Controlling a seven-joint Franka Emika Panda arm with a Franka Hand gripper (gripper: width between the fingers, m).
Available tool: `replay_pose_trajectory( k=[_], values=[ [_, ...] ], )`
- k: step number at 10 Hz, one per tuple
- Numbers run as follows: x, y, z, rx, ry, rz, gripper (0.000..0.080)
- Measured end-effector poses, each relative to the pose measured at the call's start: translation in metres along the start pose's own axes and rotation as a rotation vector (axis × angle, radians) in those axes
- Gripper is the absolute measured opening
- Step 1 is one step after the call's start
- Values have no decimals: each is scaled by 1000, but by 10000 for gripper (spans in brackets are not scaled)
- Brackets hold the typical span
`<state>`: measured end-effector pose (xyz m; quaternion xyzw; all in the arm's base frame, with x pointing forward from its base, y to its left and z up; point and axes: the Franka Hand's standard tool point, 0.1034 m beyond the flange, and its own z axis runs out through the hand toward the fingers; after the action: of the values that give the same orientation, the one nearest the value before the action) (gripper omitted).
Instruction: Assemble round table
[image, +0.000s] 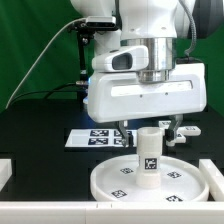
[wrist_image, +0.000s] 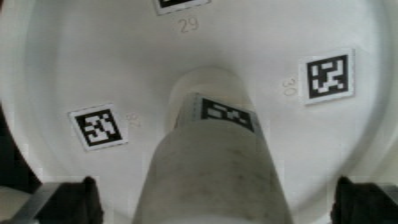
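The gripper (image: 148, 128), fingers (wrist_image: 71, 205) spread apart, straddles the short thick white plastic cylindrical leg (image: 148, 155) standing upright at the centre of the wide rimmed white disc (image: 108, 180), probably placed to grasp and twist it home.

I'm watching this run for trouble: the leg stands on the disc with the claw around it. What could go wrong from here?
1. The claw straddles the upright leg with a gap on each side in the wrist view. If it closes off-centre, it could push or tilt the leg on the disc.
2. The pictures do not show whether the leg is fully seated in the disc. If it is loose, a brush from the claw may topple it.
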<state>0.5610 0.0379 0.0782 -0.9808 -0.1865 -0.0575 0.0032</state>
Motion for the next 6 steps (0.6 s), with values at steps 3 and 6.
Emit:
replay_pose_trajectory(
  k=[3, 6],
  values=[
    [0, 0, 0, 0, 0, 22, 540],
    [0, 0, 0, 2, 0, 230, 404]
  ],
)
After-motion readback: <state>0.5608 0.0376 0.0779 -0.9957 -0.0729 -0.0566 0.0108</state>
